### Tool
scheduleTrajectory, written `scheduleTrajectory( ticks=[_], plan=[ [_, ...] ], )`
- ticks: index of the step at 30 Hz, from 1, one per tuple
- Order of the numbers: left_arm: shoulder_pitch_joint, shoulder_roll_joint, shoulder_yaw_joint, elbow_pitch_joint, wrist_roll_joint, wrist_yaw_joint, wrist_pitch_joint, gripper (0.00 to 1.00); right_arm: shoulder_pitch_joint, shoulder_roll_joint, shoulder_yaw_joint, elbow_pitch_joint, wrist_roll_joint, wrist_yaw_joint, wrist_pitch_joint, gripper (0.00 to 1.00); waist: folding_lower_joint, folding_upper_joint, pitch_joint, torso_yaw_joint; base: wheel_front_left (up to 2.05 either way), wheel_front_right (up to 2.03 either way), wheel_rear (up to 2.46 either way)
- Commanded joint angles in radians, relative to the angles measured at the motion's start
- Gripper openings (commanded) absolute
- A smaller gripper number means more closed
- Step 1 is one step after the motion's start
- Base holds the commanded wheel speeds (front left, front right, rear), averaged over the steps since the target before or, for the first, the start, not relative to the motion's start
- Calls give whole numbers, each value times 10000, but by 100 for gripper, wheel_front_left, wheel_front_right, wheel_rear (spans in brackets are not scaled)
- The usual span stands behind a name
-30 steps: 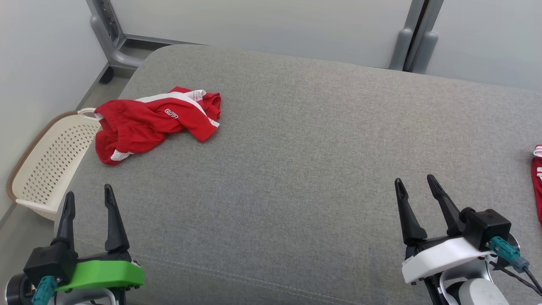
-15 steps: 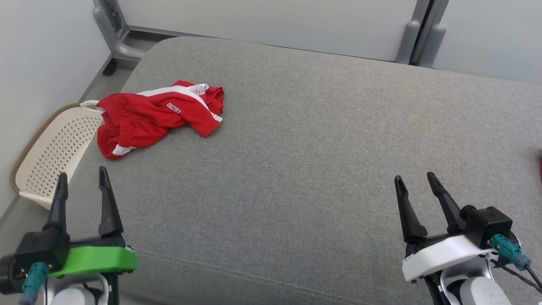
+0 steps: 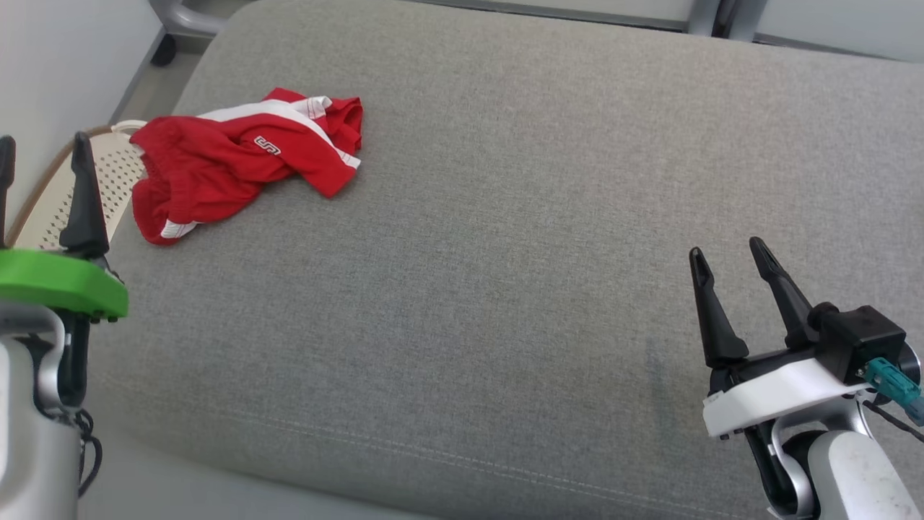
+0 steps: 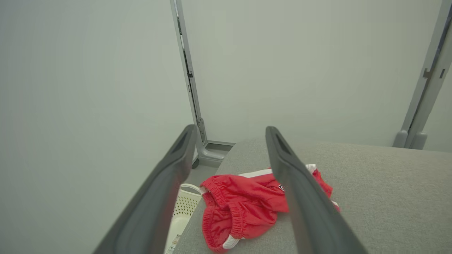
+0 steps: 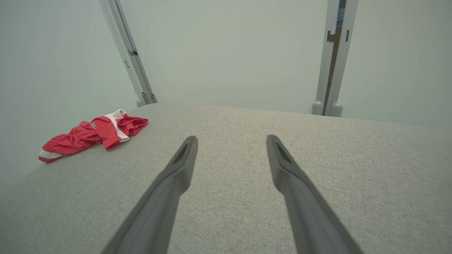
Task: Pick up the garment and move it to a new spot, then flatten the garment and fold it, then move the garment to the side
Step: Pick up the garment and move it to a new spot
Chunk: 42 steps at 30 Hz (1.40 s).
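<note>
I am holding both arms forward, left fingers (image 3: 84, 206) and right fingers (image 3: 711, 321) spread, empty; the logo on the red shorts (image 3: 209, 170) is clearly visible.

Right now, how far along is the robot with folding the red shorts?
Nothing looks done: the red and white fabric shorts lie crumpled at the far left corner of the grey upholstered cushion. In hand: nothing; the left end effector and right end effector are both open, apart from the shorts. Remaining: pick up, move, flatten, fold, set aside.
</note>
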Motion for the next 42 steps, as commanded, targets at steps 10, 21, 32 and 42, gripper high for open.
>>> scheduleTrajectory(
  ticks=[10, 21, 32, 42],
  plan=[
    [-2493, 555, -466, 3773, -1097, -691, 962, 100, -606, -277, -15, -491, -133, -3, 199, 100, 0, 0, 1757, -845, 0, 0, 0],
    [-3856, 836, -1490, 6424, -2463, -754, 1641, 100, -1000, -542, -79, -1041, -267, -3, 425, 100, 0, 0, 3126, -1070, 0, 0, 0],
    [-4088, 989, -2269, 7659, -3374, -756, 1430, 100, -1194, -698, -122, -1313, -304, -3, 567, 100, 0, 0, 3641, -1102, 0, 0, 0],
    [-4423, 1086, -2777, 7921, -3784, -750, 560, 0, -1173, -546, -231, -1333, -356, -3, 608, 100, 0, 0, 3508, -1011, 0, 0, 0]
  ],
)
